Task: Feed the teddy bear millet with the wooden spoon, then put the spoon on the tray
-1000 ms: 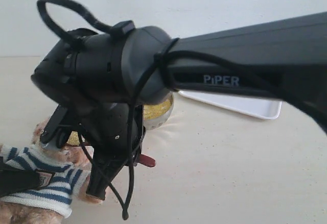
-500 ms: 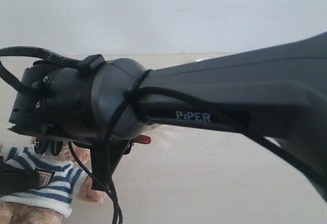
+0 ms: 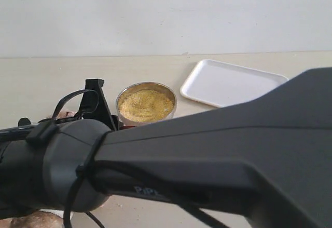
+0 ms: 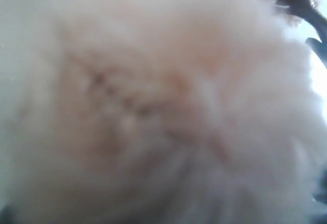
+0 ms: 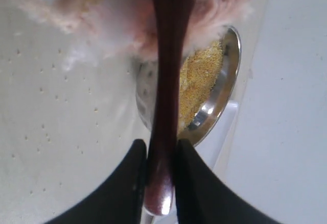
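Clamping the wooden spoon [image 5: 168, 55] by its handle end lets the right gripper [image 5: 161, 155] poke the far end into the teddy bear's [image 5: 102, 25] fur, a feeding pose I'd say. The millet [image 3: 146, 105] sits in its bowl [image 3: 173, 106] right next to the bear, tray [image 3: 231, 82] beside that. The left gripper's hidden by fur, so I can't tell its state.

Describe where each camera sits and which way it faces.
Exterior: off the arms, facing the far wall; shows the millet, the tray, and the right arm filling the foreground.
Left wrist: against the teddy bear, blurred fur; no fingers clear.
Right wrist: looks along the wooden spoon, clamped in the right gripper, toward the millet.
Shared: exterior and right wrist show the millet.
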Tool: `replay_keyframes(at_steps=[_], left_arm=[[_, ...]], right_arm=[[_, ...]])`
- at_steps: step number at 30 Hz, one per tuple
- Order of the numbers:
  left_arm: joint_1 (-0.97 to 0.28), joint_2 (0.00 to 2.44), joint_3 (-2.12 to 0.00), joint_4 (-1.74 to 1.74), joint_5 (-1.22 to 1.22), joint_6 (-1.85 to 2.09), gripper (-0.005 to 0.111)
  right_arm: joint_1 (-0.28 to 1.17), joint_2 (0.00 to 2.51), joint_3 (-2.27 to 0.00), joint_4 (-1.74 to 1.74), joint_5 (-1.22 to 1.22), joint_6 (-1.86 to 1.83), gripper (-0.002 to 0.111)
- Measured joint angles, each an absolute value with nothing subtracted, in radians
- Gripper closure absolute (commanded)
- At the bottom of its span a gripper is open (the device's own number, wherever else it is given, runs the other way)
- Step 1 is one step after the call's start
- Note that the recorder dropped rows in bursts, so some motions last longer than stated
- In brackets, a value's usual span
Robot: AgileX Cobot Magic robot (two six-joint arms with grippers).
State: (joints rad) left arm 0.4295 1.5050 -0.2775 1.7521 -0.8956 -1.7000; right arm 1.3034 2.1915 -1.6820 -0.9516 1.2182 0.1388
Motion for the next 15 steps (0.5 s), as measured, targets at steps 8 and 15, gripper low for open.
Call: replay_keyframes(at_steps=[8, 15], left_arm=[[0.43, 1.505, -0.278, 1.752, -0.896, -1.7, 0.101], [0.43, 1.505, -0.276, 1.756, -0.896, -1.7, 0.101]], right_arm=[[1.325, 2.191, -1.664, -0.967, 1.218, 0.177, 0.107], [1.325, 2.179, -1.591, -0.976, 1.216, 0.239, 0.107]])
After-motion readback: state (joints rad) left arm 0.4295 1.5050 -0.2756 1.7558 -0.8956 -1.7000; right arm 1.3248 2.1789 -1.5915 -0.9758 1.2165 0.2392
